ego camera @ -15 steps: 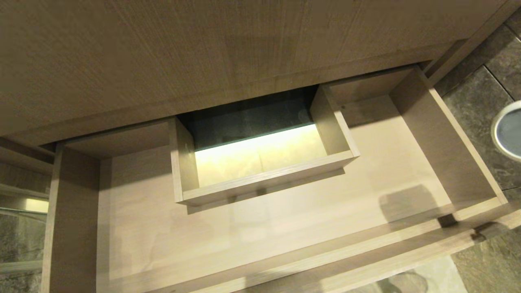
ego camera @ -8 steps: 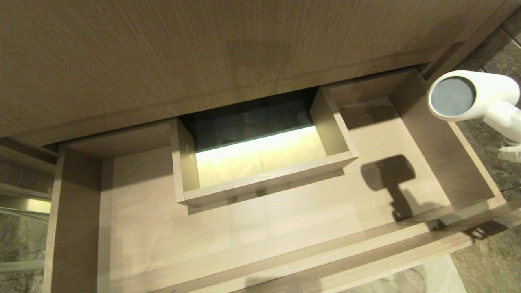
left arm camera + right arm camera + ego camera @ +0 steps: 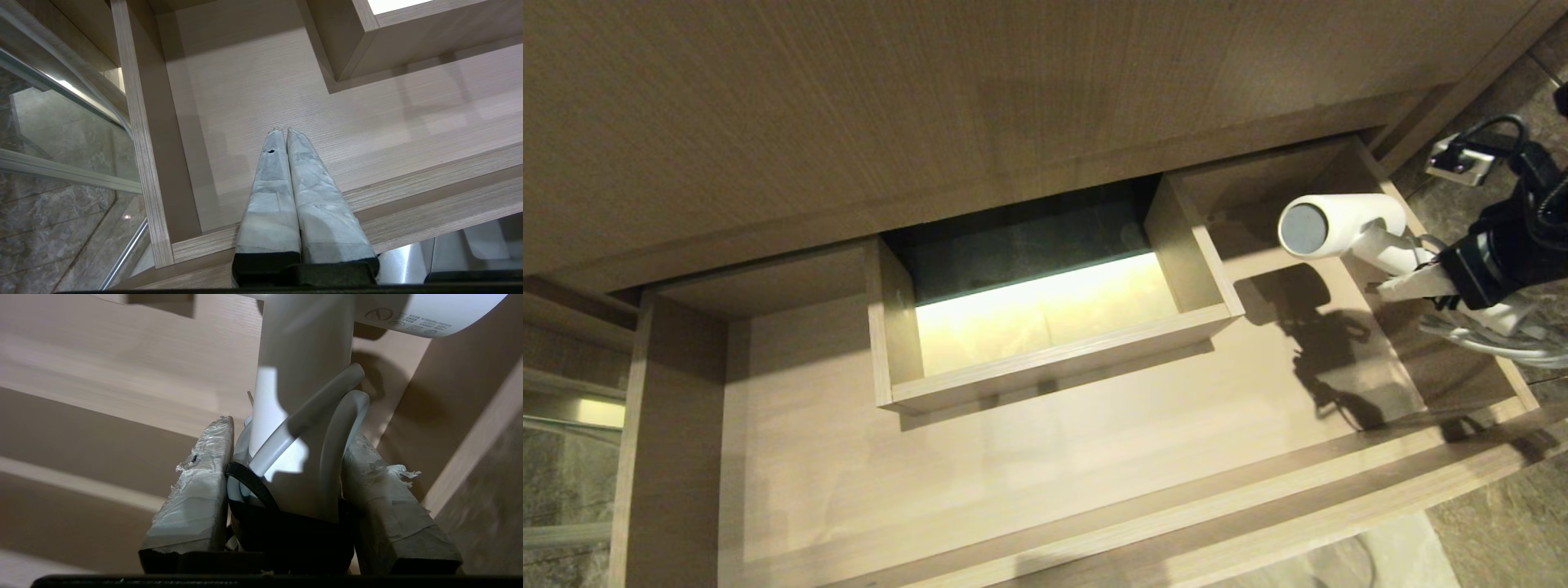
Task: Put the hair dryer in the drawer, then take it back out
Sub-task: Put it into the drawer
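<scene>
The white hair dryer [image 3: 1347, 216] hangs over the right end of the open wood-grain drawer [image 3: 1094, 482], its grey mesh end facing left. My right gripper [image 3: 1417, 282] is shut on its handle, coming in from the right above the drawer's right wall. From the right wrist, the handle [image 3: 304, 375] and the white coiled cord [image 3: 343, 428] with its black tie [image 3: 249, 482] sit between my taped fingers [image 3: 204, 469]. My left gripper [image 3: 282, 130] is shut and empty above the drawer's left front part [image 3: 253, 94].
A boxed rectangular cut-out [image 3: 1045, 384] rises in the drawer's middle, left of the dryer. The fixed wood panel [image 3: 931, 106] overhangs the back. Loose cord loops [image 3: 1503, 347] hang by the right wall. Stone floor [image 3: 1486, 188] lies right, a glass panel [image 3: 61, 118] left.
The hair dryer has come in from the right edge, moving left and lower over the drawer's right end. The right gripper and arm have come into the head view.
</scene>
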